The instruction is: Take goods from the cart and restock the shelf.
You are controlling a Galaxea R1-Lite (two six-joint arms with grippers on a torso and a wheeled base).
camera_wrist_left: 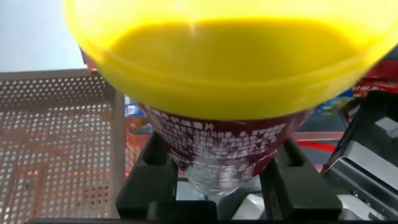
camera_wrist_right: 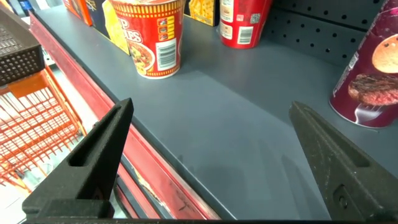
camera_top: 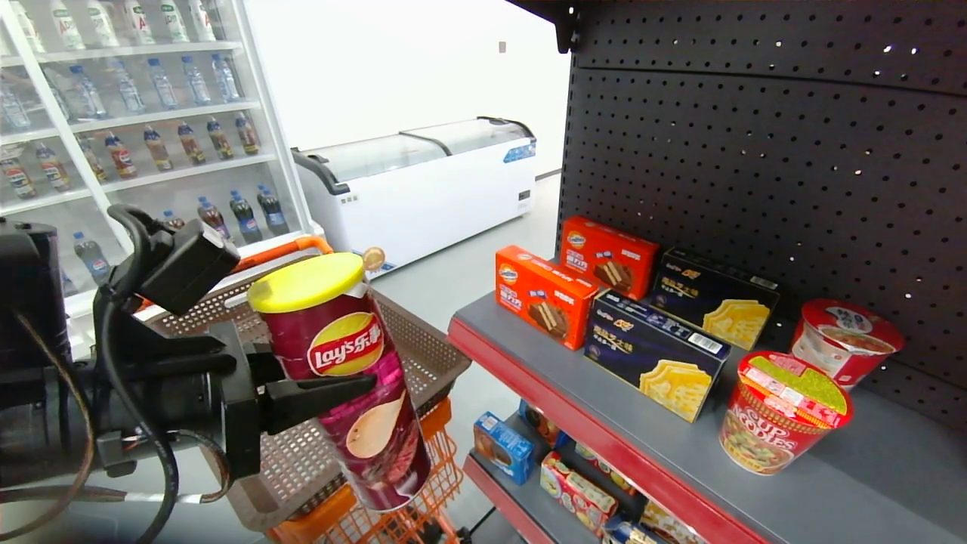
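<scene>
A: Where the head view is taken first, in what part of the frame is the chip can [camera_top: 344, 378] found?

B: It is seen at lower left of centre, slightly tilted, with its yellow lid [camera_top: 306, 281] uppermost. It is held off any surface, is seen against the brown mesh cart [camera_top: 430, 351], and lies left of the edge of the shelf [camera_top: 521, 340].

A: How is the left gripper [camera_top: 332, 389] set?

B: It is pinched on the can's maroon body. In the left wrist view the can is seen clamped between two black fingers [camera_wrist_left: 152, 183], one on each side, below the lid.

A: And the right gripper [camera_wrist_right: 214, 155]?

B: Its jaws are spread wide with nothing between them, over a bare stretch of the grey shelf near its red front edge.

A: What is laid out on the shelf?

B: At centre right of the head view a front orange box [camera_top: 544, 295] is stood with a rear orange box [camera_top: 608, 255] behind it. A front dark box [camera_top: 657, 355] and a rear dark box [camera_top: 714, 298] are set just beside them to the right. A near noodle cup [camera_top: 782, 412] and a far noodle cup [camera_top: 844, 340] are seen at far right. In the right wrist view a second maroon can [camera_wrist_right: 373, 74] is seen upright on the shelf, apart from the cups.

A: And behind?

B: A white chest freezer [camera_top: 423, 181] is seen at upper centre, and a drinks cooler [camera_top: 128, 113] at upper left.
</scene>
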